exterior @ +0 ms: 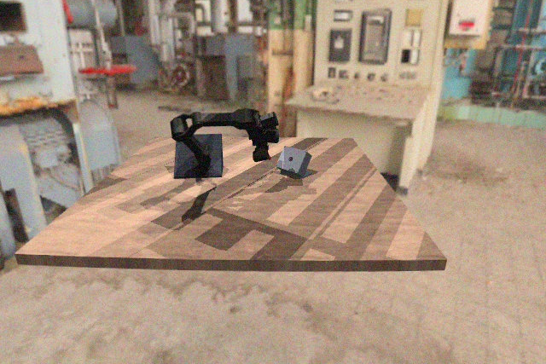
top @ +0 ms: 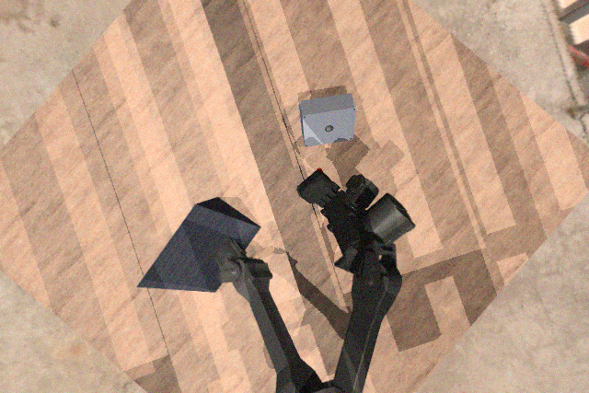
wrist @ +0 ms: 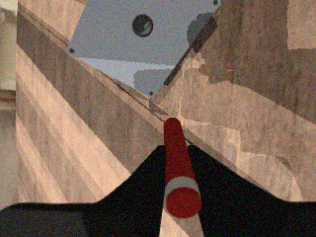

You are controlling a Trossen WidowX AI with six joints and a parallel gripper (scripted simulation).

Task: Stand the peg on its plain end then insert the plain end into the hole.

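Observation:
A red peg (wrist: pixel 174 138) (top: pixel 319 169) (exterior: pixel 269 158) is held by my gripper (wrist: pixel 176 151) (top: pixel 317 181) (exterior: pixel 263 155), which is shut on it. In the wrist view the white band (wrist: pixel 182 184) is near the peg's camera-side end, and the plain end sticks out beyond the fingertips. The peg is above the table, apart from the panel. The grey-blue sloped panel (top: pixel 340 117) (exterior: pixel 284 165) (wrist: pixel 106 35) has one dark round hole (top: pixel 329 128) (exterior: pixel 290 158) (wrist: pixel 142 25) in its face. In the wrist view the hole lies up and left of the peg's plain end.
A large dark blue slanted block (top: pixel 178 255) (exterior: pixel 213 146) stands left of the arm in the top view, with a part of the arm's linkage over its right side. The striped wooden table (top: pixel 156 46) (exterior: pixel 374 236) carries patchy shadows.

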